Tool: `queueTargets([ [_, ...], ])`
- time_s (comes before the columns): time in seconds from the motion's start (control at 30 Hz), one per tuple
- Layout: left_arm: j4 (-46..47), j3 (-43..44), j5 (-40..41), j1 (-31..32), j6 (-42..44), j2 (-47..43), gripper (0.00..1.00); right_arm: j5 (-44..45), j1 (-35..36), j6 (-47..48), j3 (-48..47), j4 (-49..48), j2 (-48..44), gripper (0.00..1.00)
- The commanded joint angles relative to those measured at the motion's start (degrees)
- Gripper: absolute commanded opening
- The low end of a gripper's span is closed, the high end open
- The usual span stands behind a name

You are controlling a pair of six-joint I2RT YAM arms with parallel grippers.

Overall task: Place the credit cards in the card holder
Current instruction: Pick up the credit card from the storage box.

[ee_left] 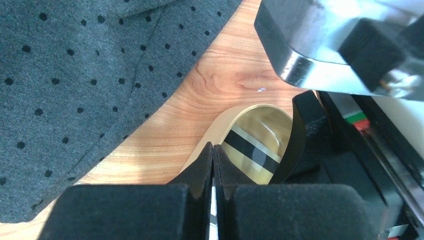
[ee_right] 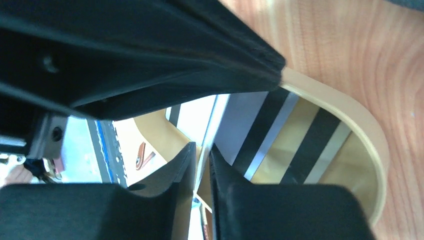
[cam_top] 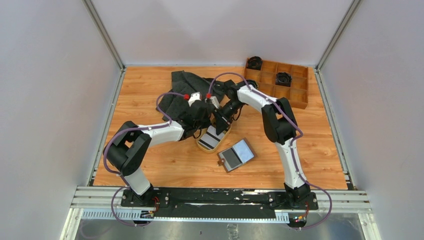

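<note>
Here a card edge is pinched by the right hand over the tray; the left hand is pressed together. The card could be dropped if the thin edge slips.

One oval tray, one card holder, one compartment box.

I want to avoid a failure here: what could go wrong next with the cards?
1. The right tool has only a thin card edge between its fingers, so the card may slip or tilt.
2. The left tool is very near it over the tray, so they may collide.
</note>
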State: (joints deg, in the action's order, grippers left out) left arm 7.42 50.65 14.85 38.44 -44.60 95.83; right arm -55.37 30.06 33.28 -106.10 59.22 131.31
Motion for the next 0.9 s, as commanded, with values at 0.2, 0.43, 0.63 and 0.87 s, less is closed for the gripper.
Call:
queueTargets([
  [0.2,0.96,-0.59,5.34,0.24,-0.04,-2.48,0.00,6.48,0.05,-6.78,-1.43,-3.94,-1.55,0.00],
  [0.43,0.98,0.24,8.33,0.24,-0.25,-1.86,0.00,6.65,-2.72,-5.70,-3.40,-3.81,-4.42,0.00],
  [0.63,1.02,1.02,7.82,0.21,0.84,-2.19,0.00,3.74,-3.94,-5.27,-3.57,-3.64,-4.63,0.00],
  [0.87,1.00,0.21,3.13,-0.62,10.27,-10.05,0.32,-0.57,-6.47,-0.52,-1.96,-0.19,-8.19,0.00],
])
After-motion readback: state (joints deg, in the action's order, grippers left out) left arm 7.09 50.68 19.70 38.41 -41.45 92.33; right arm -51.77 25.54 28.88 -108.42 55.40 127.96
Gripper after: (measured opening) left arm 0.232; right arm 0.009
